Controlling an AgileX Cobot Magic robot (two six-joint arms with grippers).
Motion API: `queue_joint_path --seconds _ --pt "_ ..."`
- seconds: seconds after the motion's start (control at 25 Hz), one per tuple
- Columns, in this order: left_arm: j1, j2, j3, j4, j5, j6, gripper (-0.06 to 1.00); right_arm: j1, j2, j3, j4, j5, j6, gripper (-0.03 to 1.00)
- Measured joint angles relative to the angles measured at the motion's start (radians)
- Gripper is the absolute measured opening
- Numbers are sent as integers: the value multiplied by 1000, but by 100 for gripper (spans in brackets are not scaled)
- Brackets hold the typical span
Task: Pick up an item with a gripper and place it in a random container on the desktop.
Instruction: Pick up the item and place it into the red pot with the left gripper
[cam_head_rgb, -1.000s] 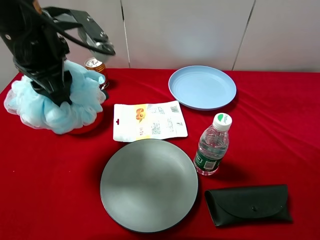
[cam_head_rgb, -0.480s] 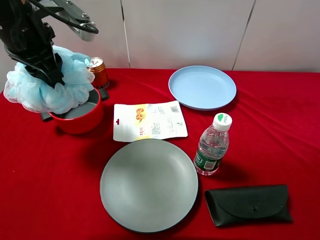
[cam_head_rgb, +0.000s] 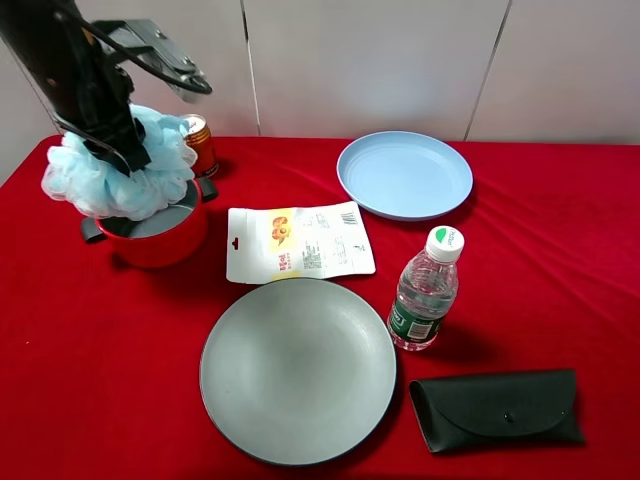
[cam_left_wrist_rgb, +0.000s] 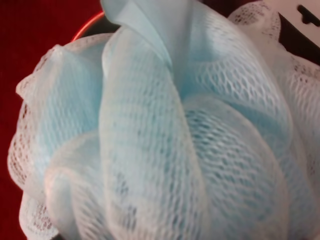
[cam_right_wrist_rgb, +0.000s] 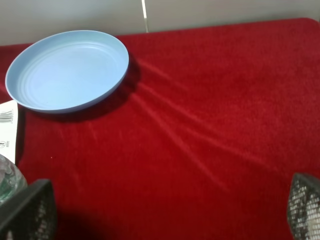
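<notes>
The light-blue mesh bath pouf (cam_head_rgb: 118, 180) hangs from my left gripper (cam_head_rgb: 127, 152), which is shut on it from above. It hovers over the small red pot (cam_head_rgb: 158, 238), overlapping the pot's back-left rim, at the far left of the red-cloth desktop (cam_head_rgb: 560, 260). In the left wrist view the pouf (cam_left_wrist_rgb: 165, 135) fills the frame and hides the fingers; a sliver of the pot's red rim (cam_left_wrist_rgb: 88, 27) shows behind it. My right gripper (cam_right_wrist_rgb: 165, 212) is open and empty above bare red cloth; only its two fingertips (cam_right_wrist_rgb: 27, 210) show. It is out of the exterior high view.
An orange can (cam_head_rgb: 196, 142) stands just behind the pot. A white snack pouch (cam_head_rgb: 298, 242) lies right of the pot. A grey plate (cam_head_rgb: 298, 370), a water bottle (cam_head_rgb: 426, 290), a black glasses case (cam_head_rgb: 497, 408) and a light-blue plate (cam_head_rgb: 404, 174) (cam_right_wrist_rgb: 67, 70) are further right.
My left arm has carried the pouf to the right, from hanging off the pot's left side to over the pot. The right arm's view is given only now.
</notes>
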Motion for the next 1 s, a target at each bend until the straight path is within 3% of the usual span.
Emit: queue_joint_path --seconds 0.2,0.4,1.0 --pt "0 56 0 41 -66 -21 39 0 0 0 0 0 0 69" --pt "4 83 0 111 -117 -122 39 0 0 0 0 0 0 69" --pt "15 104 0 46 -133 -170 37 0 0 0 0 0 0 69"
